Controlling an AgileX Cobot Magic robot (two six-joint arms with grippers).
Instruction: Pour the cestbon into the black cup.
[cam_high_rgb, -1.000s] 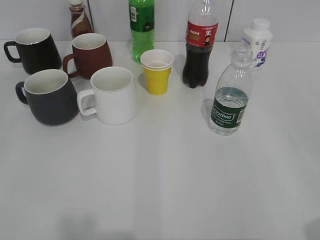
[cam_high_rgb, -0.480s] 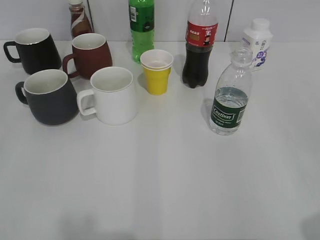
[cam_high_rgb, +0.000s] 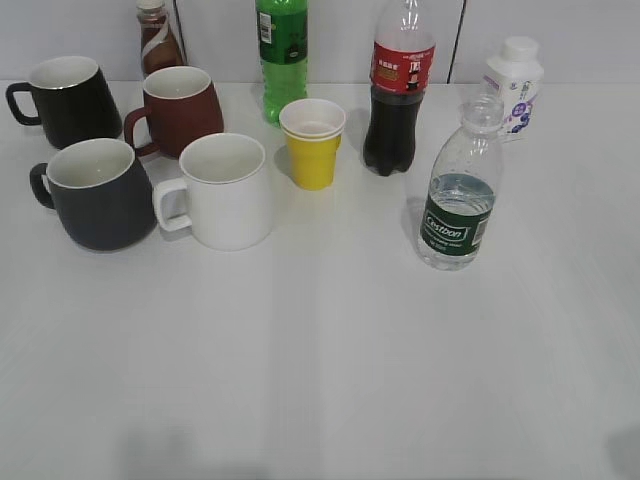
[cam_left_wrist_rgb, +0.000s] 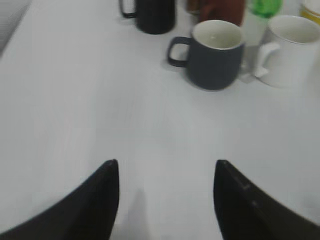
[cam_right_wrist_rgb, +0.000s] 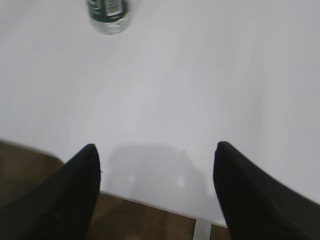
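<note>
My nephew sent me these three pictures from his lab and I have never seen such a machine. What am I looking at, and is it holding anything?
It is a two-armed robot at a white table. The wide picture comes from a camera facing the table; neither arm shows there. The other two come from cameras on the wrists, looking past each claw.

The left claw is open and empty, facing the black cup, a dark grey mug. The right claw is also open and empty, with the cestbon water bottle ahead.

In the wide picture, the cestbon stands upright on the right and the black cup on the left, among other mugs, a yellow cup and several bottles.
</note>
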